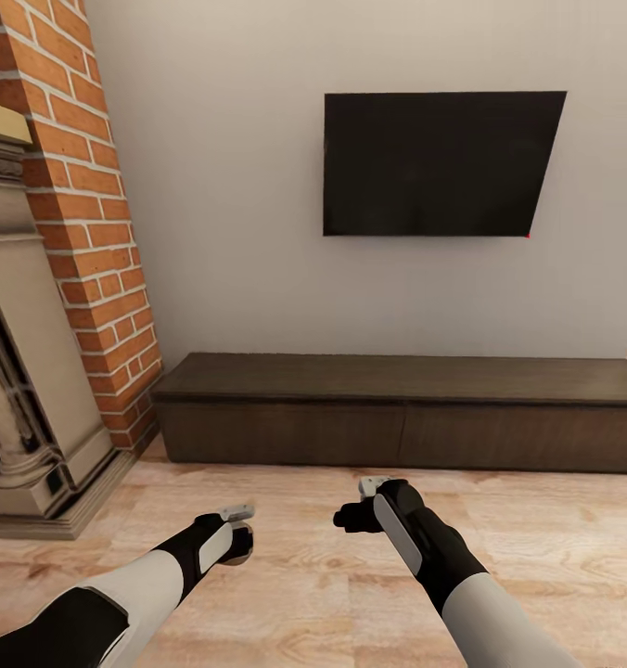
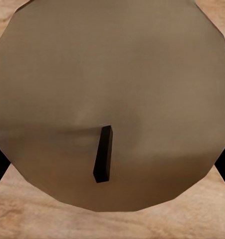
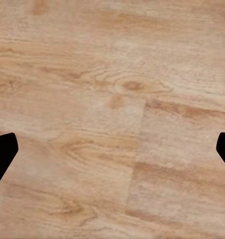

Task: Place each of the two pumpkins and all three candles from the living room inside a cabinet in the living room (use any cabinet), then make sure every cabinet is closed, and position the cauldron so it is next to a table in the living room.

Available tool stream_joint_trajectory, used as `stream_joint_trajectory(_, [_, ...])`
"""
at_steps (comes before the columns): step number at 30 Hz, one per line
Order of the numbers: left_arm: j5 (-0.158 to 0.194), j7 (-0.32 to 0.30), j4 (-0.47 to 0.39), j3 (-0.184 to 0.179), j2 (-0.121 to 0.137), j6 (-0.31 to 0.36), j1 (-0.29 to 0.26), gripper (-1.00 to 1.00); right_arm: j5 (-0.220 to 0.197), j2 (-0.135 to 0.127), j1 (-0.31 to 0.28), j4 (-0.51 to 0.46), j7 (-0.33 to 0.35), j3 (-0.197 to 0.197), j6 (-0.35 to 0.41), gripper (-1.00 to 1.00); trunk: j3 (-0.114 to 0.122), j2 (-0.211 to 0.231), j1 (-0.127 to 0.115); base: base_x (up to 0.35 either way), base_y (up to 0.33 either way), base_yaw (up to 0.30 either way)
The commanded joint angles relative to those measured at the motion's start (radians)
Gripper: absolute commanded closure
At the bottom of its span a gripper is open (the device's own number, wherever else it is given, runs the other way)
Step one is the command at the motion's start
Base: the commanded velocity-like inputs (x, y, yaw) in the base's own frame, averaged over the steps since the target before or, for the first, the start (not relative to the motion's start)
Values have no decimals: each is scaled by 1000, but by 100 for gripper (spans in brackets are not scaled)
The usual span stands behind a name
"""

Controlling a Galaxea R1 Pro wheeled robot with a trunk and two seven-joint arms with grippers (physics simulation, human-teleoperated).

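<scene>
A cream-beige candle [image 2: 112, 84] with a dark wick sits between the fingers of my left gripper [image 2: 112, 162], which is shut on it. In the head view the left gripper [image 1: 238, 542] hangs low over the wooden floor, in front of the cabinet's left half. The cabinet [image 1: 406, 408], a long low dark-brown unit, stands against the wall with its drawer fronts shut. My right gripper [image 1: 352, 516] is open and holds nothing; its wrist view looks down on bare floorboards between its spread fingertips [image 3: 3, 152]. The pumpkins, the cauldron and the table are out of view.
A stone fireplace [image 1: 26, 390] set in a red brick chimney [image 1: 91, 204] stands out at the left, close to the cabinet's left end. A black TV [image 1: 439, 162] hangs on the wall above the cabinet. Wooden floor [image 1: 351, 594] lies between me and the cabinet.
</scene>
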Motion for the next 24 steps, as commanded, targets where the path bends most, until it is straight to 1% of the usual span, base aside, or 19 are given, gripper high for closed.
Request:
stream_joint_trajectory(1, [10, 7, -2, -9, 0, 5, 0, 100, -10, 0, -1, -1, -10, 3, 2, -100, -1, 0, 0, 0, 0, -7])
stream_joint_trajectory(11, [10, 7, -2, -9, -1, 4, 1, 100, -7, 0, -1, 14, -11, 14, 2, -100, -1, 0, 0, 0, 0, -1])
stream_joint_trajectory(18, [11, 7, -2, -9, -1, 3, 0, 100, -9, 0, -1, 16, -8, 11, 1, -100, -1, 0, 0, 0, 0, 0])
stream_joint_trajectory(20, [11, 7, -2, -9, -2, 4, 0, 100, -10, -1, -1, 16, -9, 4, 1, -100, -1, 0, 0, 0, 0, 0])
stream_joint_trajectory(23, [11, 7, -2, -9, -9, 4, 0, 100, -10, -1, -1, 17, -9, 2, 1, -100, -1, 0, 0, 0, 0, 0])
stream_joint_trajectory(24, [11, 7, -3, -9, -20, 5, 0, 100, -13, -1, -1, 23, -8, 1, 0, -100, -1, 0, 0, 0, 0, 0])
